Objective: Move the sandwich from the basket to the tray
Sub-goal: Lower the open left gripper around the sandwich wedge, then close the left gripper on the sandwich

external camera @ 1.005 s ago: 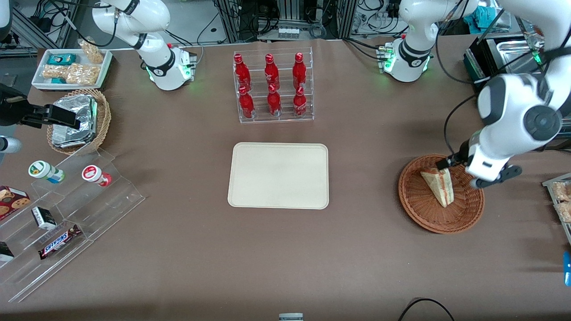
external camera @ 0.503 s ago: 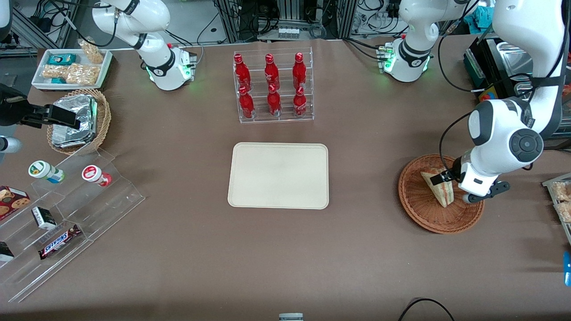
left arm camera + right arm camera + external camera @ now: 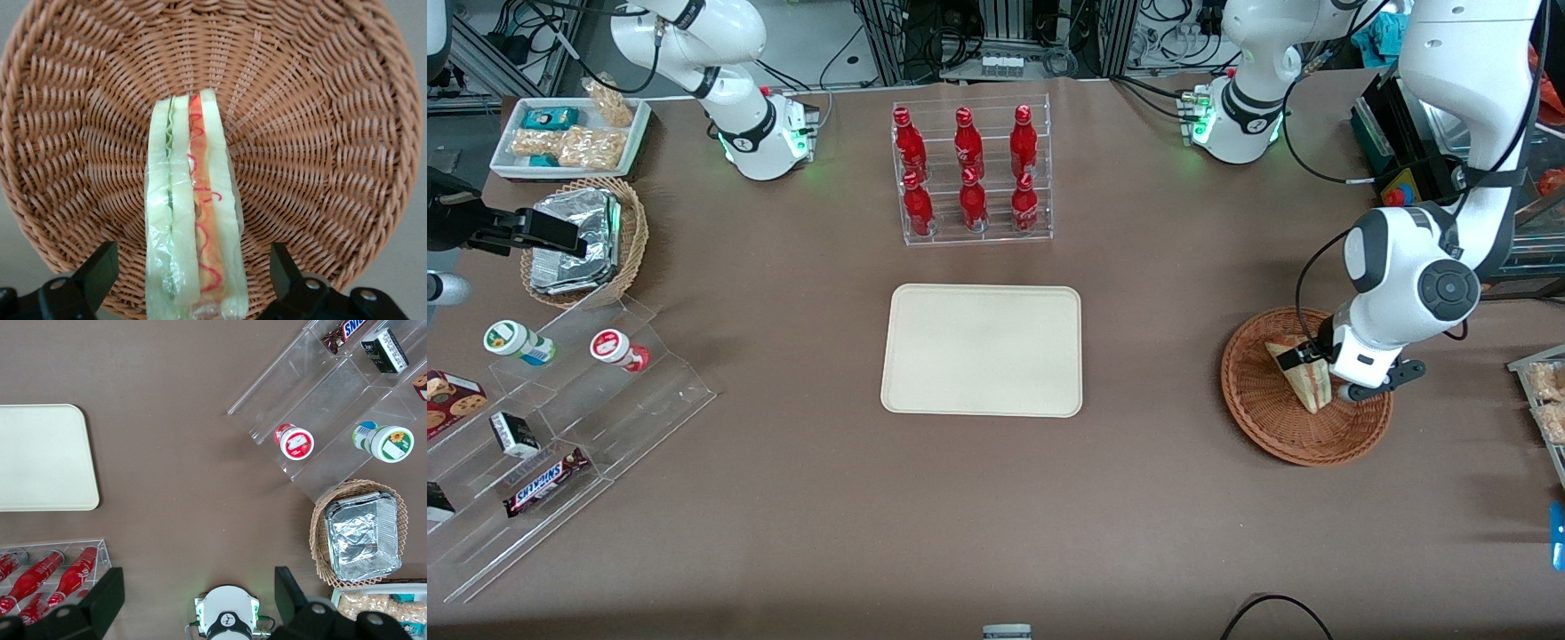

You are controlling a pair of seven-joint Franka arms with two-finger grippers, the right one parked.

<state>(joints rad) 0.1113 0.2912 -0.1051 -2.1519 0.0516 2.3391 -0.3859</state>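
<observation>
The sandwich (image 3: 1300, 378) is a wrapped white-bread wedge with red-orange and green filling, standing on edge in the reddish-brown wicker basket (image 3: 1272, 427) toward the working arm's end of the table. It shows close up in the left wrist view (image 3: 193, 233), in the basket (image 3: 320, 120). My gripper (image 3: 1320, 369) is low over the basket, open, with one finger (image 3: 100, 270) on each side of the sandwich and a gap between fingers and bread. The cream tray (image 3: 982, 349) lies bare at the table's middle; it also shows in the right wrist view (image 3: 41, 457).
A clear rack of red bottles (image 3: 969, 173) stands farther from the camera than the tray. A tan basket with foil packets (image 3: 583, 240), a white snack tray (image 3: 569, 133) and a clear stepped shelf with snacks (image 3: 551, 436) lie toward the parked arm's end.
My gripper has come down, nearly straight, over the basket toward the sandwich. The sandwich has not moved.
</observation>
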